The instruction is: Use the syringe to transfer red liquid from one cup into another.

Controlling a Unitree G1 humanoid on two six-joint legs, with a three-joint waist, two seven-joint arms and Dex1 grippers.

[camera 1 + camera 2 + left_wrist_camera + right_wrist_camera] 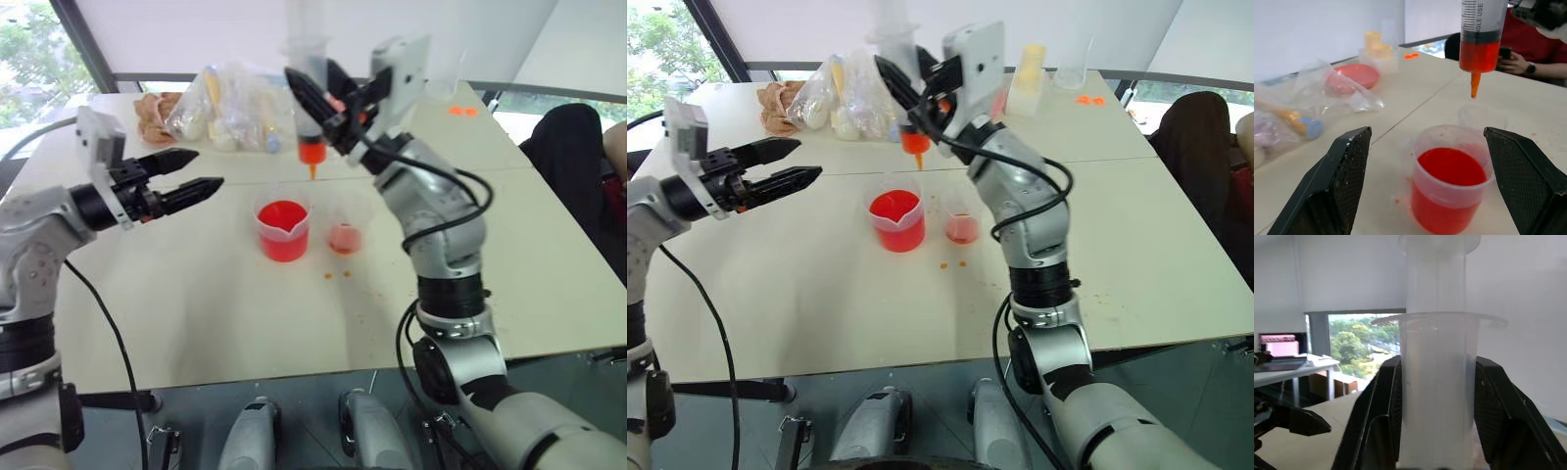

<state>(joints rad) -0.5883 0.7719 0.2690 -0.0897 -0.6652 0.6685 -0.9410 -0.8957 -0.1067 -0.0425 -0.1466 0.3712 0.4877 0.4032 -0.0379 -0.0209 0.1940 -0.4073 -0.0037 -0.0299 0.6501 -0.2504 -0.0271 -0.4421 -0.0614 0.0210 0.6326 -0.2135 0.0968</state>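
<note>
While the right hand [318,103] pinches the syringe [310,93] by its clear barrel, fingers pressed on both sides, the syringe hangs upright in the air, orange tip down, above the gap between the two cups and clear of both; lower barrel holds red liquid [1479,55], plunger raised above the flange; printed scale on the barrel faces the left wrist view; beaker [284,230], wide, clear, spout on rim, stands on the surface [225,313], mostly full of red; small cup [345,230] stands just beside the beaker on the robot's right, apart from it, with a shallow red layer at its bottom; a few red drops lie on the surface in front of the small cup; left hand [201,174] hovers level off to the left of the beaker, well apart, fingers spread wide, holding nothing, pointed toward the cups; in the left wrist view the beaker sits between its two black fingers [1344,176], not touching; far side of the surface carries clear plastic bags [230,108] with pale items, a pink dish [1356,75], a yellow-topped clear container [1027,78]; a seated person [1528,54] in red at the surface's right edge holds a dark object.
</note>
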